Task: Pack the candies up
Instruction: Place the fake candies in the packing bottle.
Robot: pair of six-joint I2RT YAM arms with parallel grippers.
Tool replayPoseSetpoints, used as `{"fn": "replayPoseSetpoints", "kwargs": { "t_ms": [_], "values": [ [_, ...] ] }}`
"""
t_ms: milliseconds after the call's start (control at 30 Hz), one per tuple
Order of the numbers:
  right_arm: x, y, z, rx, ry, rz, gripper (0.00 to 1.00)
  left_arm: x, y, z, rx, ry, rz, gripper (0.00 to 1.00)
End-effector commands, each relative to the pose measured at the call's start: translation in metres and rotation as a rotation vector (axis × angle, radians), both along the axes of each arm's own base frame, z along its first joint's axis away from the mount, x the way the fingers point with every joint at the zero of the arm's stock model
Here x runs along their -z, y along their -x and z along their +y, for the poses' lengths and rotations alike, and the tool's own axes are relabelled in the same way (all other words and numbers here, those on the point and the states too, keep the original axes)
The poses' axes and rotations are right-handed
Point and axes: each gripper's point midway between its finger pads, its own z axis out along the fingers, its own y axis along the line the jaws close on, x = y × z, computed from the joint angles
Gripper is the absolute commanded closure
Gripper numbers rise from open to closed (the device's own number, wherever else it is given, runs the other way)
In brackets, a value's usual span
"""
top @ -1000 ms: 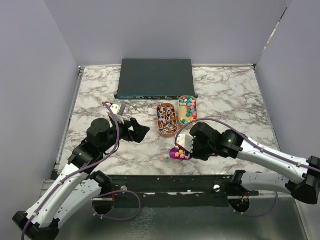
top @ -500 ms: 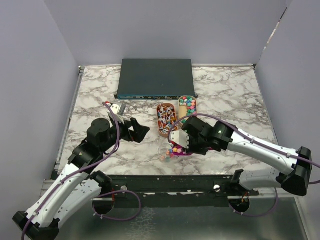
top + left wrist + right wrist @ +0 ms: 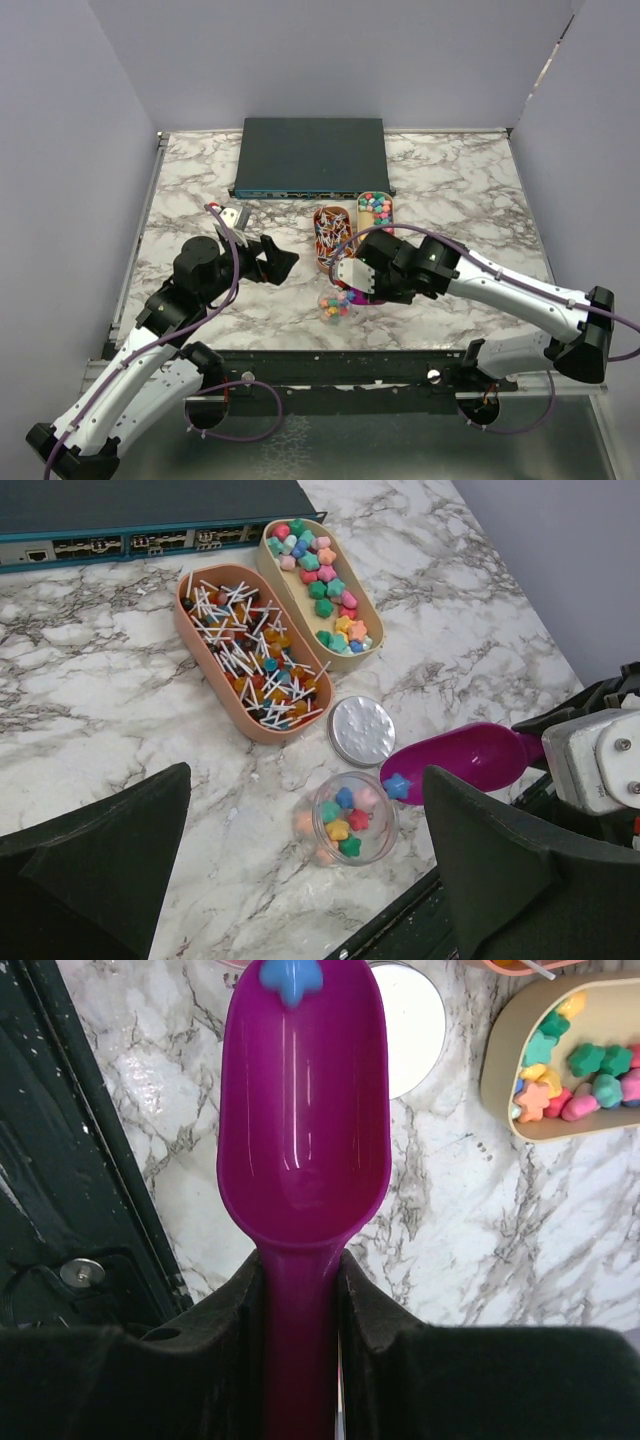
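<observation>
The candies are small star-shaped sweets in mixed colours. Many lie in a beige oval tray [image 3: 375,215] [image 3: 320,585] [image 3: 575,1070]. Several candies fill a small clear jar [image 3: 334,303] [image 3: 350,818] near the table's front edge. My right gripper [image 3: 365,280] [image 3: 300,1270] is shut on the handle of a purple scoop [image 3: 470,760] [image 3: 300,1110]. The scoop's tip reaches the jar's rim, and one blue candy [image 3: 397,786] [image 3: 290,978] sits at that tip. My left gripper [image 3: 275,260] [image 3: 308,780] hangs open left of the jar, holding nothing.
A round silver lid [image 3: 361,730] [image 3: 405,1025] lies flat just behind the jar. An orange tray of lollipops [image 3: 333,240] [image 3: 250,650] stands beside the candy tray. A dark network switch [image 3: 310,157] sits at the back. A black rail [image 3: 330,365] runs along the near edge.
My right gripper has raised and turned the scoop at the jar. Most of the scoop's candies now lie in the jar. The left arm has stayed still.
</observation>
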Motion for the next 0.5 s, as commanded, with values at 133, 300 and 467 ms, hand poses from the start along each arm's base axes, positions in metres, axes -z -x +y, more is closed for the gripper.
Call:
{"fn": "replayPoseSetpoints", "kwargs": {
  "t_ms": [133, 300, 467],
  "values": [
    [-0.021, -0.009, -0.008, -0.01, 0.124, -0.075, 0.99, 0.005, -0.003, 0.006, -0.024, -0.027, 0.009, 0.02],
    [-0.032, -0.012, -0.003, -0.016, 0.153, -0.106, 0.99, 0.005, -0.004, 0.007, -0.027, -0.027, 0.009, 0.02],
    [-0.052, -0.025, 0.014, 0.034, 0.076, -0.168, 0.99, 0.004, -0.004, 0.008, -0.03, -0.024, 0.007, 0.02]
  ]
}}
